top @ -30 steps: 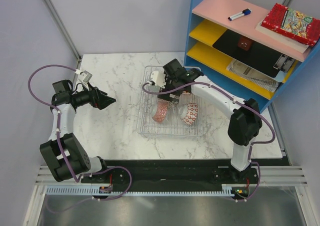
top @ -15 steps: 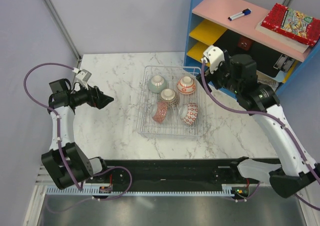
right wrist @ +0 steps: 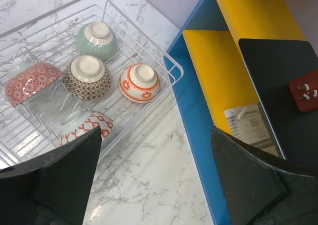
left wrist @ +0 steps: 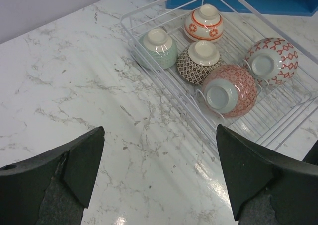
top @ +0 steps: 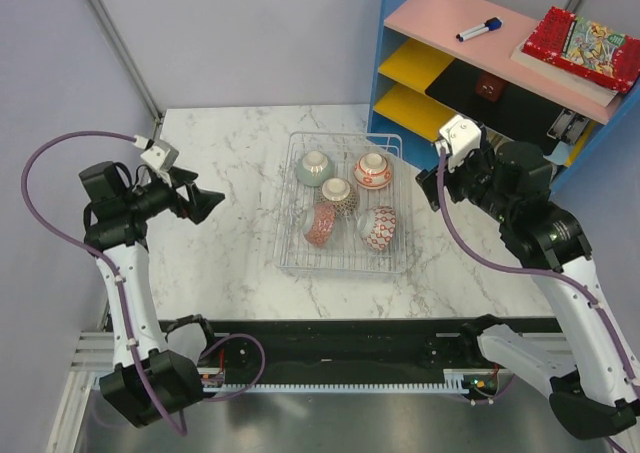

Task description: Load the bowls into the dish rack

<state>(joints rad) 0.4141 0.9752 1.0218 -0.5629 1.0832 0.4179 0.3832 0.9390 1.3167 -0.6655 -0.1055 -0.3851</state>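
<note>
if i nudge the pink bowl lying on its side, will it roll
The pink bowl lies on its side, so its round wall would probably let it rock. The wires of the dish rack around it likely stop a real roll. It looks like glazed ceramic: probably rigid, slick, and apt to chip against the red-patterned bowl beside it.

The left arm [top: 127, 278], made of white links with black joints, rises from its base. Its black two-finger left gripper [top: 208, 205] points to the right, with the jaws wide apart. The right arm [top: 575, 298], of the same build, reaches high. Its black right gripper [top: 424, 191] points to the left, and its broad fingers [right wrist: 59, 175] are also spread wide.
</note>
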